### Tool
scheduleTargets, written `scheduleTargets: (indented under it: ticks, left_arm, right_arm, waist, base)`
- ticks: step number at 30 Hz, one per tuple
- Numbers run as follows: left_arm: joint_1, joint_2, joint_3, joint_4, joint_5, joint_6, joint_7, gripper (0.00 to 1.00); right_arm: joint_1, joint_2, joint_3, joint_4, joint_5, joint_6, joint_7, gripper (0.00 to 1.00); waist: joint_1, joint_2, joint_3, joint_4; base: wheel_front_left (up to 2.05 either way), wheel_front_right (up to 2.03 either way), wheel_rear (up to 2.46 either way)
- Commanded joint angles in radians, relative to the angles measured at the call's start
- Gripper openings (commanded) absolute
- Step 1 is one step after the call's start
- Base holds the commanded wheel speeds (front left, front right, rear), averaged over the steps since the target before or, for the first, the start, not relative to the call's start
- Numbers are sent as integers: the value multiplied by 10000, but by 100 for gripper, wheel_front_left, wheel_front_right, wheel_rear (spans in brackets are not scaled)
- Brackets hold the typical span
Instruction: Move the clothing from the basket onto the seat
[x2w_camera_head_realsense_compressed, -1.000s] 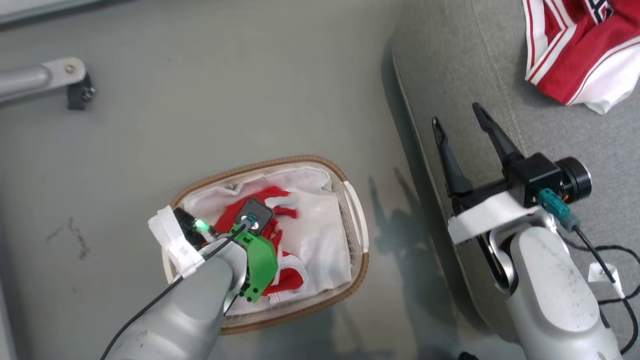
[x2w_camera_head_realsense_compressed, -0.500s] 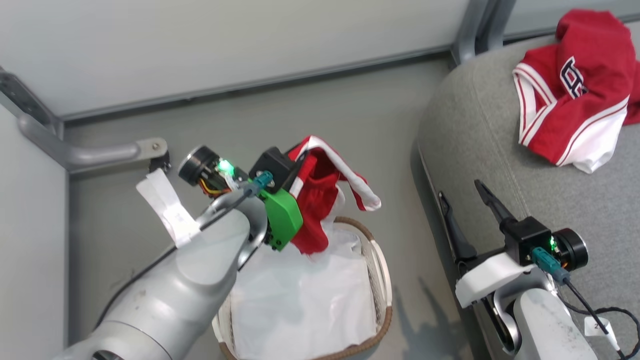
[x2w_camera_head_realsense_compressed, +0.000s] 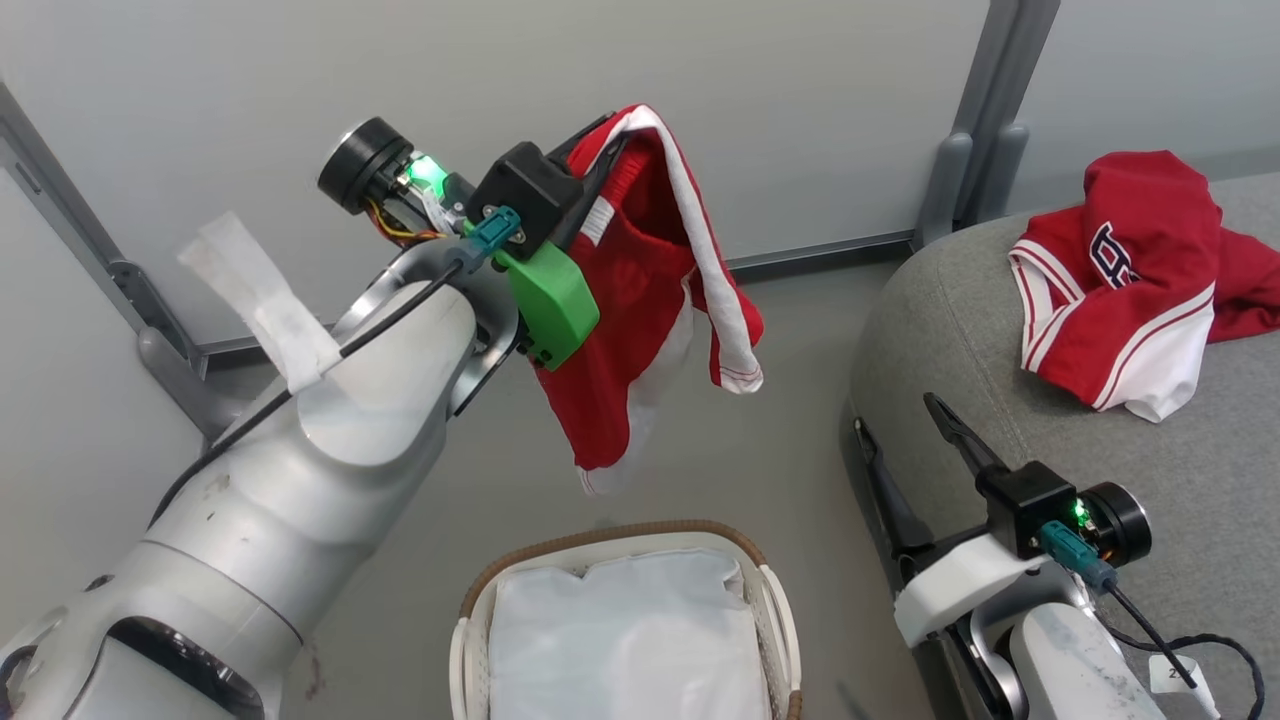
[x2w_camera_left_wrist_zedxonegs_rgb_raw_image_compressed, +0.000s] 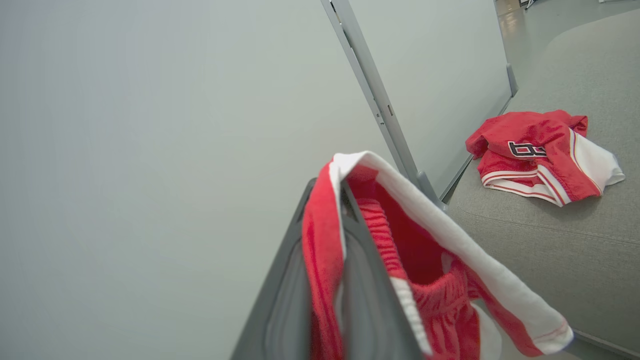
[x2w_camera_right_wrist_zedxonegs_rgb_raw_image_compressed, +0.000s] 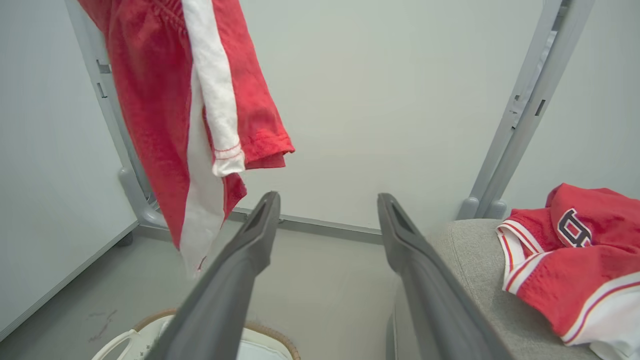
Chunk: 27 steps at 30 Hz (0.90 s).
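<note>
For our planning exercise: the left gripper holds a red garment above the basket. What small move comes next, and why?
Probably carry the left gripper rightward toward the seat: the red garment hangs clear of the basket, and the seat's near part lies bare.

head: high, down on basket (x2w_camera_head_realsense_compressed: 620, 527) and seat (x2w_camera_head_realsense_compressed: 930, 330) | left wrist: raised, close behind shorts (x2w_camera_left_wrist_zedxonegs_rgb_raw_image_compressed: 415, 245), facing wall (x2w_camera_left_wrist_zedxonegs_rgb_raw_image_compressed: 125, 150) | right wrist: low, facing wall | shared: jersey (x2w_camera_head_realsense_compressed: 1120, 300) on seat

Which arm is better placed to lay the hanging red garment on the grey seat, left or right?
Left. The left pincer is shut on the red garment, which hangs clear of the basket. The right pincer is open and empty near the seat edge.
</note>
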Motion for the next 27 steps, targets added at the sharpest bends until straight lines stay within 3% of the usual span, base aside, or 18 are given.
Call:
scheduleTargets:
  ticks: [1, 15, 19, 27]
  left_arm:
    - [-228, -27, -24, -47, -39, -25, 78, 0]
    - [-800, -544, -370, -467, -211, -26, 514, 0]
    - [-811, -675, -508, -602, -260, -26, 553, 0]
    - [-474, -783, -832, -1087, -429, -26, 575, 0]
  right_arm:
    - [-114, -36, 109, 3, 106, -14, -16, 100]
    - [-1576, -38, 1635, 626, 179, -14, -16, 100]
    - [-2229, -38, 1423, 1101, -474, -14, -16, 100]
    - [-3259, -36, 1437, 2124, -684, -14, -16, 100]
  waist:
    - [1, 0, -105, 32]
    - [1, 0, -167, 373]
    - [1, 0, -166, 518]
    - [1, 0, -145, 785]
  base:
    - [0, 0, 0]
    - [0, 0, 0]
    - [0, 0, 0]
    - [0, 0, 0]
